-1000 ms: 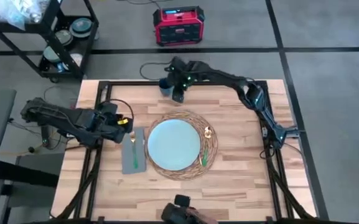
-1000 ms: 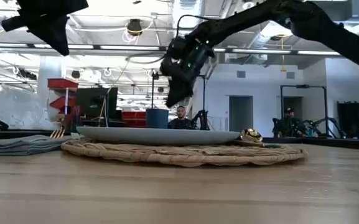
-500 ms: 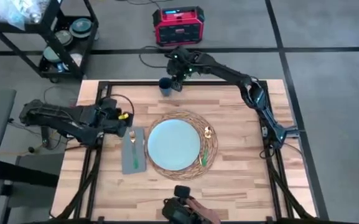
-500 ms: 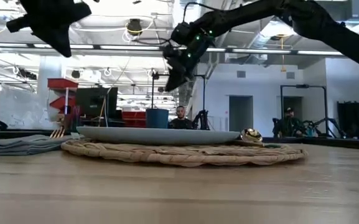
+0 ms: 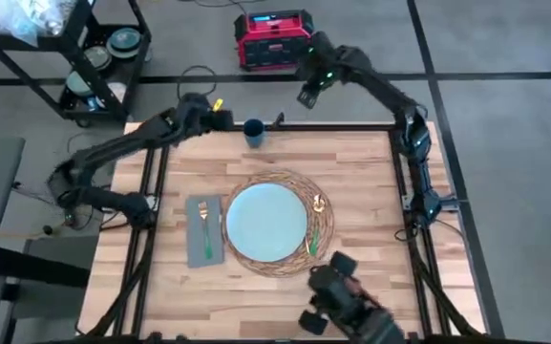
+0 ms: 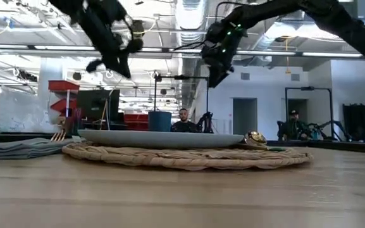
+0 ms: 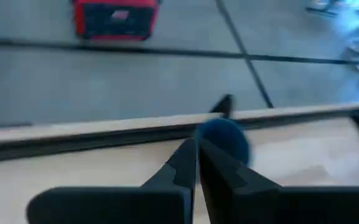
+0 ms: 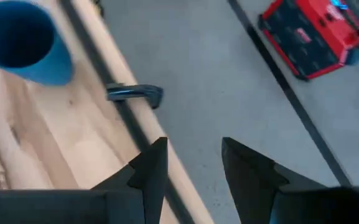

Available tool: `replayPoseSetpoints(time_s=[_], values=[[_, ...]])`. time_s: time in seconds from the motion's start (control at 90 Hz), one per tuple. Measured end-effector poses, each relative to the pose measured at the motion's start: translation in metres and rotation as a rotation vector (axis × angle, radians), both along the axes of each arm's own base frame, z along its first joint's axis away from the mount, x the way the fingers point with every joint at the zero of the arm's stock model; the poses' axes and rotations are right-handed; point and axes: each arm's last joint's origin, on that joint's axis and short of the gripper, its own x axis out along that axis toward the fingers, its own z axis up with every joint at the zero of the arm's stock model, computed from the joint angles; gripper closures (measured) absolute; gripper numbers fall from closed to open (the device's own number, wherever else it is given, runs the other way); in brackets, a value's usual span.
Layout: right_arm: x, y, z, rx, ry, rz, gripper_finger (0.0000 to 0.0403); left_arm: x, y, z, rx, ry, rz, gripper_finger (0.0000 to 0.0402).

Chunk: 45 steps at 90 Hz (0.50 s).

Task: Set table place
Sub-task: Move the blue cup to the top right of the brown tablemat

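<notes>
The round woven place mat [image 5: 325,227] lies mid-table under a pale-blue plate [image 5: 267,222]. On its right rim rest a small gold piece [image 5: 319,202] and a green-handled utensil [image 5: 313,245]. A grey napkin [image 5: 204,241] with a fork [image 5: 203,222] lies to the left of the mat. A blue cup [image 5: 253,131] stands upright near the far edge. My left gripper [image 5: 210,105] hovers shut, high over the far-left edge, left of the cup [image 7: 228,140]. My right gripper [image 5: 307,94] hangs open beyond the far edge, right of the cup [image 8: 22,42], with nothing between its fingers.
A red box [image 5: 273,39] sits on the floor beyond the far edge, and a black cart [image 5: 94,57] stands at the far left. A dark object [image 5: 347,298] lies over the table's near edge. Black frame rails [image 5: 413,205] run along the table's sides.
My left gripper has risen from beside the napkin and swung toward the far edge, ending left of the cup. My right gripper has drawn up and away from the cup, past the far edge and to the right. The dark object at the near edge has shifted right.
</notes>
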Motion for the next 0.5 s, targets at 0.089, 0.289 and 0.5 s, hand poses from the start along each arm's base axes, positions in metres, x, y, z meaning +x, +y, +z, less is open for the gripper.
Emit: replayPoseSetpoints(time_s=[0.089, 0.289, 0.5], values=[[-0.012, -0.002, 0.012, -0.02, -0.019, -0.023, 0.0264, 0.017, 0.023, -0.021, -0.055, -0.094, -0.021, 0.0401], [-0.02, -0.004, 0.016, -0.022, -0.025, -0.036, 0.0264, 0.072, 0.06, -0.029, -0.148, -0.339, -0.226, 0.0401], [-0.016, 0.001, 0.016, 0.024, -0.063, 0.007, 0.0264, 0.075, 0.05, -0.015, -0.349, 0.054, -0.342, 0.0401]])
